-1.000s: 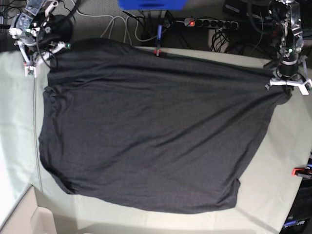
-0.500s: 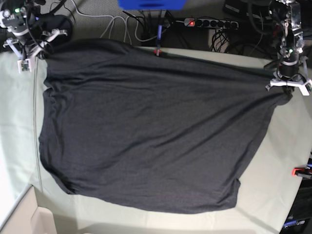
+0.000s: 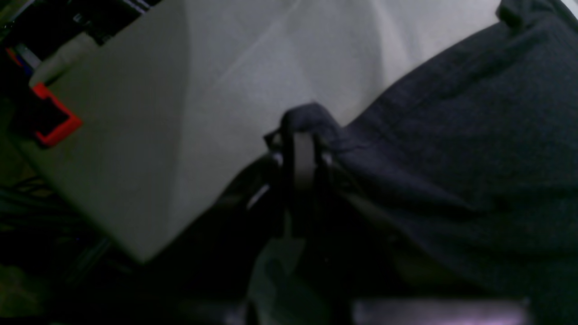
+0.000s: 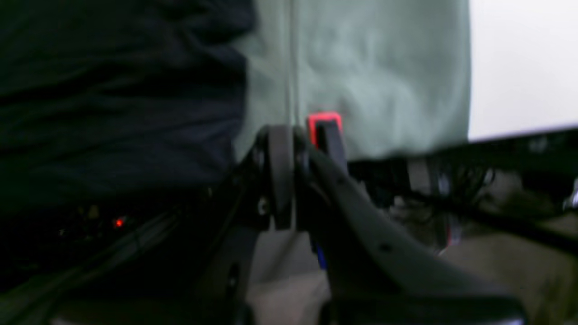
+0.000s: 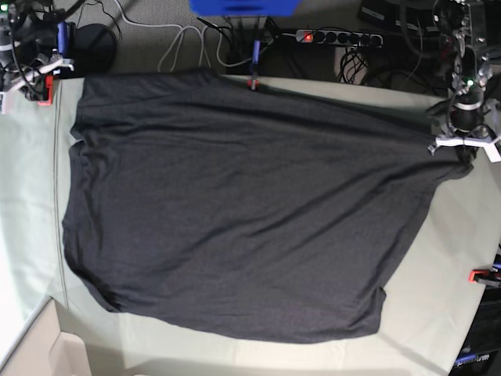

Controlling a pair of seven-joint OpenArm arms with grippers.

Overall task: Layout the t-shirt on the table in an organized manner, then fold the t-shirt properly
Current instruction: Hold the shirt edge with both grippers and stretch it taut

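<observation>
The t-shirt (image 5: 235,211) lies spread over most of the counter (image 5: 446,274), its dark fabric fairly flat with shallow wrinkles running across it. One long edge follows the far edge of the counter, beside a red clamp (image 5: 253,81) fixed there. The opposite edge stops short of the near edge, leaving a strip of pale cloth bare.

The left fingers (image 3: 301,135) are pressed together on a small bunch of the t-shirt's edge, pinched at the far right corner of the counter as the base view shows it; from there the fabric runs back taut toward the middle. Another red clamp (image 3: 54,117) sits on the counter's edge nearby.

The right fingers (image 4: 282,144) are closed together with nothing between them, hanging at the far left corner just off the shirt, close to a third red clamp (image 4: 324,124).
</observation>
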